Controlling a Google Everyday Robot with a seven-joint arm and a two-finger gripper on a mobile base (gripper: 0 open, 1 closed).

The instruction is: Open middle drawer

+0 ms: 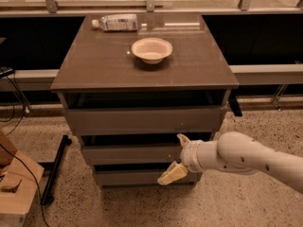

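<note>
Now the gripper [177,156] sits at the right end of the middle drawer [128,154], its fingers [173,174] spread apart, one above the front, one below.

Dim warm light — glare on the cabinet top [189,56], deep shadow beneath, the gripper [176,156] pale against the middle drawer [128,154].

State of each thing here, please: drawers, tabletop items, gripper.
middle drawer: not visibly pulled out, dark gap above its front.
top drawer: likewise.
lowest drawer: looks shut.
bowl: upright, looks empty.
bottle: lying on its side.
gripper: open, at the middle drawer's right end, one finger above its front, one below.
</note>
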